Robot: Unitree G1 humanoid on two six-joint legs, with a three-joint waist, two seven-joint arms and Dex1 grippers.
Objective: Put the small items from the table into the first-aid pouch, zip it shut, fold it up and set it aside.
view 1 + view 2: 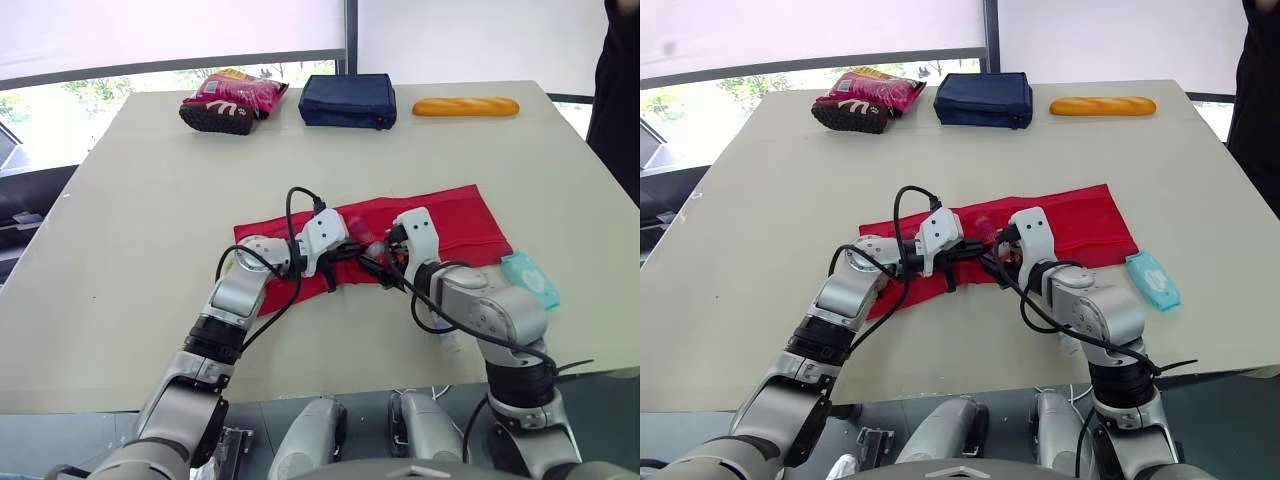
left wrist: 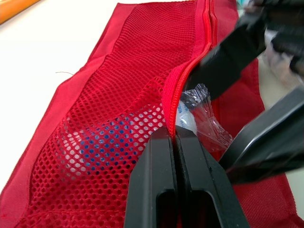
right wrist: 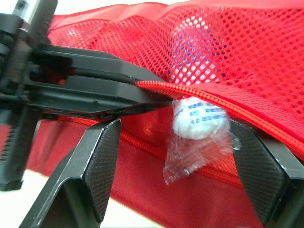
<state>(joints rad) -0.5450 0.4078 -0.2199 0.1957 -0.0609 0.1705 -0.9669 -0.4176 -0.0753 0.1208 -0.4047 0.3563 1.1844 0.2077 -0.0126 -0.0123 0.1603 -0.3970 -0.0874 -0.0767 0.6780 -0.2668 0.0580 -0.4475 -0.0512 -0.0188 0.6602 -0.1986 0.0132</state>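
The left hand point(image 2: 175, 137) has its fingers pressed together on the zip edge of the red mesh first-aid pouch point(image 1: 450, 220). The right hand point(image 3: 178, 135) is spread either side of a clear-wrapped white pad point(image 3: 199, 118) at the opening; contact is unclear. The pouch lies flat on the bench point(image 1: 140, 200), its middle hidden behind both hands. A teal packet point(image 1: 530, 280) lies near the right edge. A white-and-blue item point(image 2: 102, 142) inside the mesh is too veiled to identify.

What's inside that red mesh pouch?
In the pouch, a white packet with blue print shows through the mesh. A clear-wrapped roll sits partly in the zipper opening. Anything deeper is hidden.
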